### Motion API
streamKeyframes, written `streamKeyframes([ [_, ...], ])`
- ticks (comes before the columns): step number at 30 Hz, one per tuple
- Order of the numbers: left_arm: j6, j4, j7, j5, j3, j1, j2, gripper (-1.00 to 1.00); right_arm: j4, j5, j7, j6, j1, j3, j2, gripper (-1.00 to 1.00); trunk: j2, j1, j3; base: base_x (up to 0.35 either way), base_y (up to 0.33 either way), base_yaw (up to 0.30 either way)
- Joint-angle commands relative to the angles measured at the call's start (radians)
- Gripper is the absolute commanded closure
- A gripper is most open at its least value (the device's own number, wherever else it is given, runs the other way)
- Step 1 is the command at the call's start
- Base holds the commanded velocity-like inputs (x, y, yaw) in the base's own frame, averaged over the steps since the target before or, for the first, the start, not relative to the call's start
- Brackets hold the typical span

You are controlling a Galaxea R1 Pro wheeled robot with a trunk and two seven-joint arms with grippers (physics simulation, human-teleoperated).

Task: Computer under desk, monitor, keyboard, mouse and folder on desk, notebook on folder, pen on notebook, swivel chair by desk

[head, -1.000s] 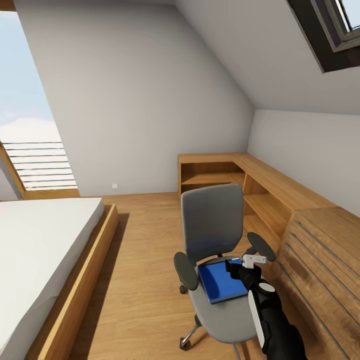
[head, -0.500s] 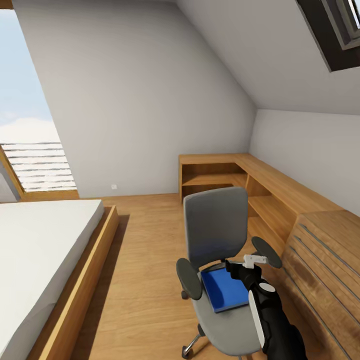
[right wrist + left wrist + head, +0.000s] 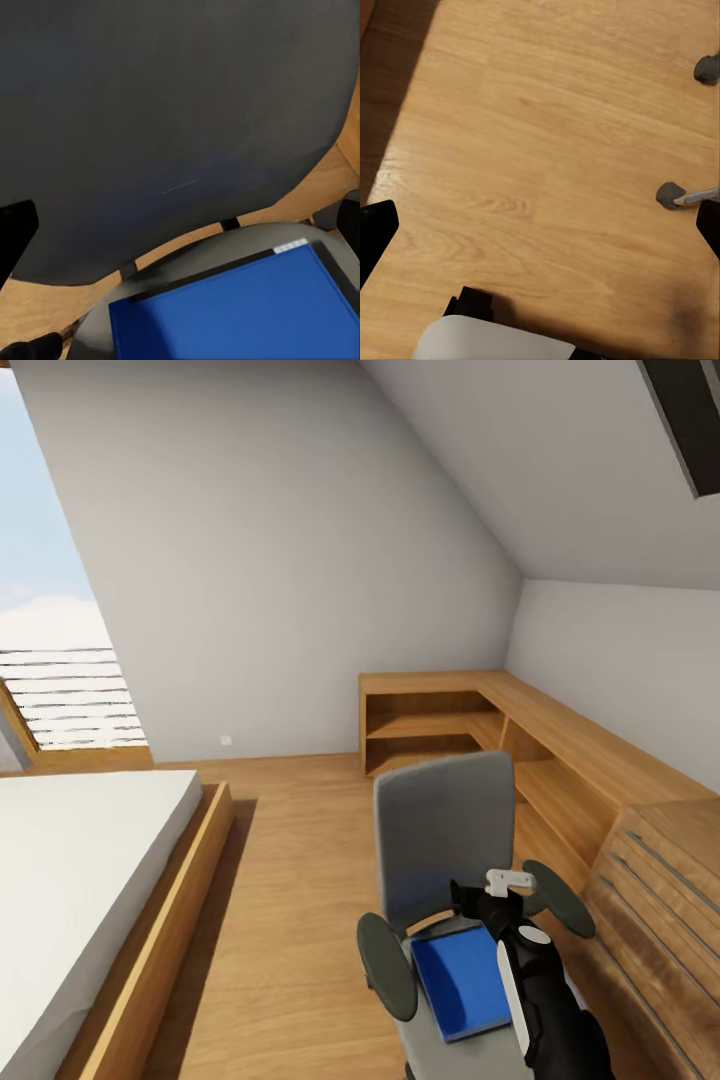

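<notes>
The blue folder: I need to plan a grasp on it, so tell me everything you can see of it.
The flat bright blue rectangular folder lies flat on the grey seat of the swivel chair, in front of the tall grey backrest and between the black armrests. It looks thin and smooth, closed, with a dark strip along its rear edge and a small pale mark at one rear corner. The right gripper hovers above its far end, not touching it.
</notes>
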Motion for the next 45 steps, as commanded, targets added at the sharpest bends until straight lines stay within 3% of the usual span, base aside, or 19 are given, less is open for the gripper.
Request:
streamKeyframes([
  [1,-0.001,0.002,-0.010,0.010,0.004,-0.001,0.000,-1.00,-0.002,0.010,0.009,0.005,-0.001,-0.003,0.001,-1.00,-0.001,0.001,-0.001,0.276,-0.106,0.000],
  [20,-0.002,0.002,-0.011,0.011,0.005,-0.001,0.003,-1.00,0.020,0.012,0.010,0.004,-0.001,-0.005,-0.004,-1.00,-0.001,0.001,-0.001,0.082,-0.042,0.000],
  [27,-0.004,-0.003,-0.011,0.014,0.008,-0.001,0.018,-1.00,0.062,0.015,0.005,0.005,-0.001,-0.007,-0.008,-1.00,-0.001,0.001,-0.001,0.004,0.000,0.000],
  [31,0.002,-0.016,-0.011,0.013,0.006,-0.001,0.022,-1.00,0.102,0.016,-0.053,0.009,-0.004,-0.006,-0.019,-1.00,-0.029,0.016,-0.014,0.000,0.000,0.000],
  [34,0.031,-0.086,-0.010,0.010,0.006,-0.001,0.021,-1.00,0.134,0.015,-0.123,0.008,-0.011,-0.006,-0.024,-1.00,-0.050,0.027,-0.023,0.000,0.000,0.000],
  [36,0.140,-0.173,-0.010,0.008,0.004,-0.001,0.022,-1.00,0.166,0.014,-0.149,0.006,-0.032,-0.006,-0.033,-1.00,-0.064,0.035,-0.029,0.000,0.000,0.000],
  [38,0.319,-0.294,-0.010,0.008,0.004,-0.001,0.022,-1.00,0.244,0.011,-0.165,0.004,-0.091,-0.007,-0.054,-1.00,-0.078,0.043,-0.036,0.000,0.000,0.000],
  [39,0.366,-0.327,-0.009,0.008,0.004,-0.001,0.022,-1.00,0.268,0.010,-0.168,0.002,-0.108,-0.007,-0.059,-1.00,-0.085,0.047,-0.039,0.000,0.000,0.000],
  [43,0.712,-0.633,-0.007,0.006,0.004,-0.001,0.023,-1.00,0.471,0.005,-0.176,-0.083,-0.220,-0.007,-0.112,-1.00,-0.113,0.062,-0.051,0.000,0.000,0.000],
  [45,0.826,-0.747,0.009,0.005,0.004,-0.001,0.024,-1.00,0.496,0.005,-0.177,-0.101,-0.230,-0.008,-0.119,-1.00,-0.127,0.070,-0.058,0.000,0.000,0.000],
])
